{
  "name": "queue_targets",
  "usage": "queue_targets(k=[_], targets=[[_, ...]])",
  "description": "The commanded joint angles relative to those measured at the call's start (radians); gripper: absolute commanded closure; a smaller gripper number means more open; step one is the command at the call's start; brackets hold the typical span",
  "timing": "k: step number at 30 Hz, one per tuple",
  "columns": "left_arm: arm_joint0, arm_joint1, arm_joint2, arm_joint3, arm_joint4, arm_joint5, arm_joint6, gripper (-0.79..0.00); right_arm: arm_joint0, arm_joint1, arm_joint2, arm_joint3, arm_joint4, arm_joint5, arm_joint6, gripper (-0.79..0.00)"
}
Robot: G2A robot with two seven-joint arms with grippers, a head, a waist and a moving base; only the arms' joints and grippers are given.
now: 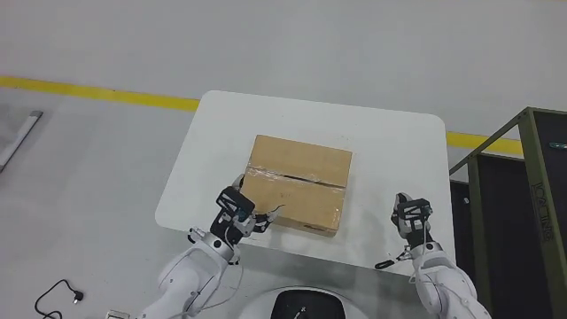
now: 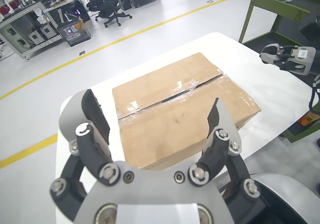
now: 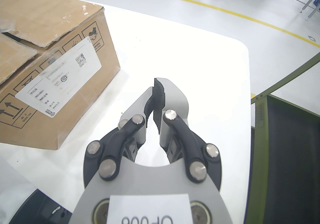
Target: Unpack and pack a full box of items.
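Here the left jaws stand wide open and hold nothing. Their ribbed pads (image 2: 96,112) are far from each other, and the cardboard box (image 1: 299,184) shows in the gap between them. From the top view these jaws are just beside the near left corner of the box, but I cannot tell if they touch the cardboard.

The right jaws are closed. The two black pads (image 3: 157,100) press together at the tips with nothing between them. They hang above a bare part of the white surface (image 1: 390,151), on the right side of the box and well apart from it.

The box lies flat near the middle of the surface, between the two arms. Its two top flaps are down, with clear tape (image 2: 185,85) over the middle seam. The tape is wrinkled, and a narrow dark gap shows along the seam. A white label (image 3: 58,75) is on the box side that faces the right arm, and printed handling marks are around it.

A green metal frame (image 1: 532,195) stands just beside the right edge of the surface, close to the right arm. A yellow line (image 1: 106,95) runs on the grey floor behind the surface.
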Motion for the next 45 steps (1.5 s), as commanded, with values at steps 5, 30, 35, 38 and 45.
queue_targets(k=[5,30,35,38,45], targets=[[-0.169,-0.034,0.183,0.119,0.129,0.020,-0.060,-0.785,-0.011,0.004,0.026,-0.018,-0.017,-0.001,0.006,0.000],[-0.317,-0.079,0.291,0.254,0.159,0.071,-0.137,-0.785,-0.030,-0.004,0.015,-0.050,-0.025,0.014,0.031,0.000],[-0.341,-0.090,0.317,0.256,0.175,0.073,-0.144,-0.785,-0.018,-0.007,-0.002,-0.049,-0.033,0.013,0.037,0.000],[-0.375,-0.105,0.347,0.281,0.170,0.076,-0.171,-0.785,-0.010,-0.008,-0.002,-0.049,-0.033,0.015,0.039,0.000],[-0.457,-0.139,0.403,0.365,0.201,0.096,-0.269,-0.785,-0.017,-0.007,0.016,-0.049,-0.035,0.018,0.036,0.000]])
